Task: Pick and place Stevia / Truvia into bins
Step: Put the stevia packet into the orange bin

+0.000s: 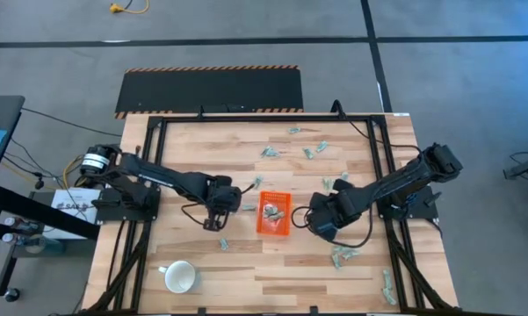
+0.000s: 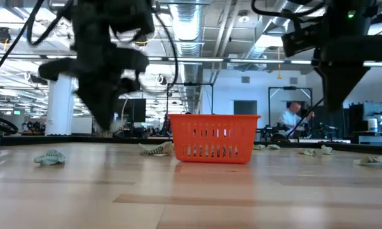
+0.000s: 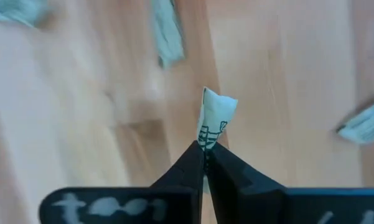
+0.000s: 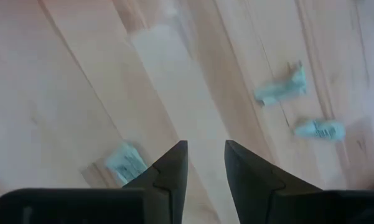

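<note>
Left gripper [image 3: 205, 155] is pinched fully closed on one Stevia sachet [image 3: 215, 116], just left of the orange bin [image 1: 274, 213] at mid-tabletop [image 1: 202, 149], so that packet is lifted but not yet deposited. Right gripper [image 4: 205, 163] hangs just right of the bin with its fingers partly apart and nothing between them. Judged early: the bin holds a few sachets, while many lie loose toward the far edge and the near right corner.
</note>
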{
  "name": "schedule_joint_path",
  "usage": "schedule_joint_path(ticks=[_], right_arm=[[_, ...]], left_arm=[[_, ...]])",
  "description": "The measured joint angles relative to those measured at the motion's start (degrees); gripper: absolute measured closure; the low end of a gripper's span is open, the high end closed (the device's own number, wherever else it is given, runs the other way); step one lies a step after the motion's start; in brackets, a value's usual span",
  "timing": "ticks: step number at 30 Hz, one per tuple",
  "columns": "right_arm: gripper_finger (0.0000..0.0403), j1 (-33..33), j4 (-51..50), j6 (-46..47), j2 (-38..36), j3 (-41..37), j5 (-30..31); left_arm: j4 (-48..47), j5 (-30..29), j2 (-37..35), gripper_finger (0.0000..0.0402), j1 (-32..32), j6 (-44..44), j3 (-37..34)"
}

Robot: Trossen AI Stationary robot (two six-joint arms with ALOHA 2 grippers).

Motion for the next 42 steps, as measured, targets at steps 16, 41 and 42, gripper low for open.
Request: schedule_joint_path(ticks=[16,41,42], right_arm=[[0.0305,3.35,2.06,7.51,-7.36,-8.74,-2.16],[0.0305,5.32,10.92,9.95,-11.02,-14.23,-6.26],[0.0305,5.32,10.82,10.13,-11.02,-14.23,-6.24]], left_arm=[[24.79,12.80,-2.68,0.0401,4.41,3.55,7.04],[29.22,16.88,11.94,0.0381,7.10,3.82,10.63],[29.15,16.88,12.46,0.0373,7.10,4.04,10.82]])
